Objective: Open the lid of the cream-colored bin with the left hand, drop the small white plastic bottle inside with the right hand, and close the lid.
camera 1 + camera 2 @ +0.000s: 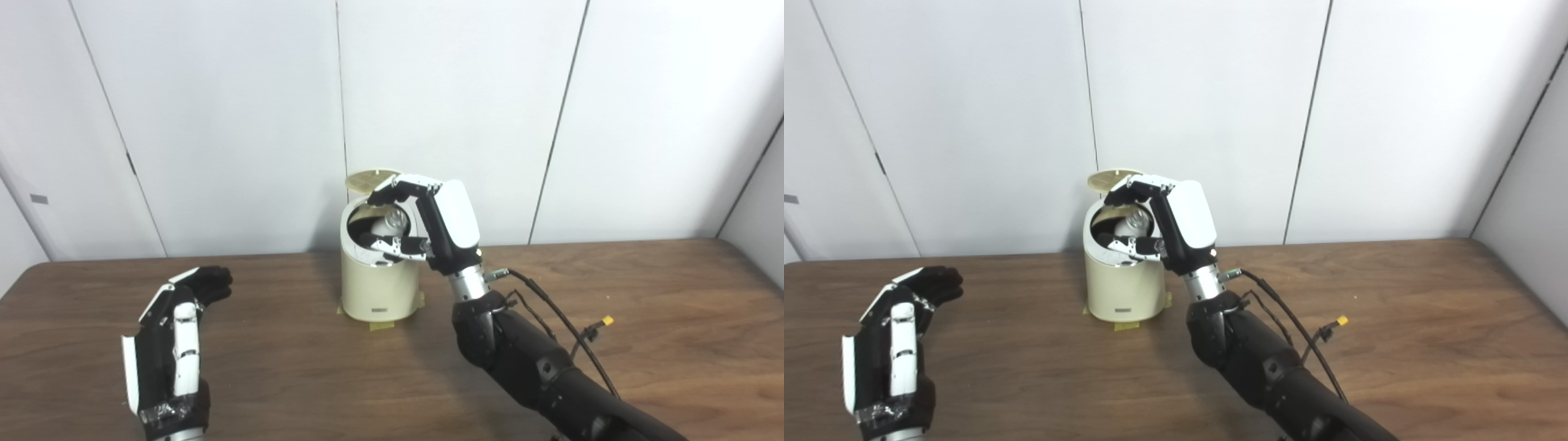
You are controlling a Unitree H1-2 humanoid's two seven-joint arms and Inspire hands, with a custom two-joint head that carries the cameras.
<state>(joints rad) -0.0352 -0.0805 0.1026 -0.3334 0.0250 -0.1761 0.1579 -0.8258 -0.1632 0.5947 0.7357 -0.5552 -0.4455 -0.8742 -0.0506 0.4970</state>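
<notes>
Hovering at the centre of the frame, directly over the mouth of the cream-colored bin (380, 288): the right hand (422, 226), fingers curling down over the opening and thumb reaching in from below, apparently pinching the small white plastic bottle (387, 225) right at the rim. Looking half inside already, that bottle, its ribbed neck or cap end tilting up and toward the right of the picture, its rounder body sinking lower left into the dark interior, so the long axis leaning diagonally rather than standing upright; hard telling exactly, with the fingers covering much of it. Standing raised behind the opening, at the upper centre, the lid (371, 178), well clear of the drop path. Resting at the lower left of the frame, well apart from the bin, the left hand (174, 343), fingers loosely curled and holding nothing. Doing this step well probably meaning: spreading the fingers gently while centred over the opening, letting the bottle slide body-first, avoiding knocking the rim or the raised lid, then lifting straight up before withdrawing.
</notes>
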